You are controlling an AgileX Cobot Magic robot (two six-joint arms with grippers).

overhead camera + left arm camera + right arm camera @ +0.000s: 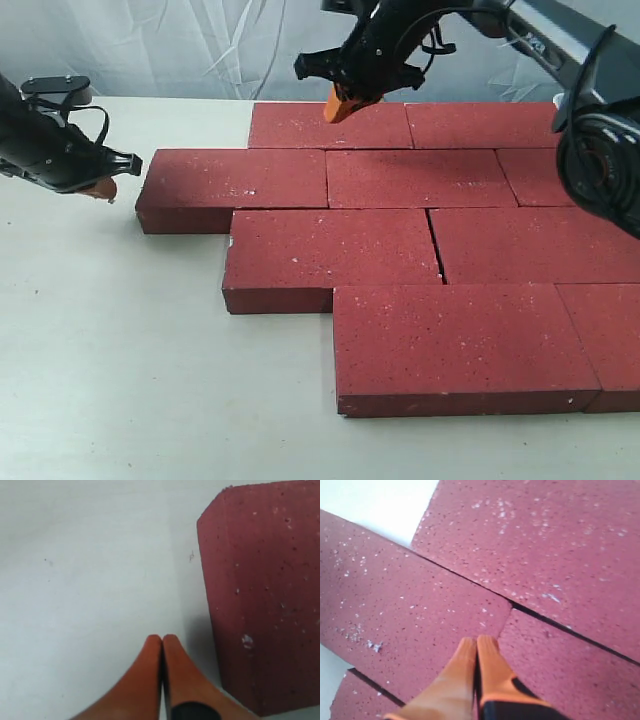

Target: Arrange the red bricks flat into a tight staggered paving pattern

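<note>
4 staggered rows of red bricks (420,230) lie flat on the white table (120,380), with both grippers closed and empty.
The left gripper (100,188) sits just beside the 2nd row's end brick (235,180); an off-centre nudge could twist it and widen joints. The right gripper (345,105) hovers over the back row. No legible writing shows.

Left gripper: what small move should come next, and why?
Probably nudge the second-from-front left brick rightward from its left end. The left gripper is shut, holding nothing, and a dark gap separates that brick from its right neighbour.
</note>
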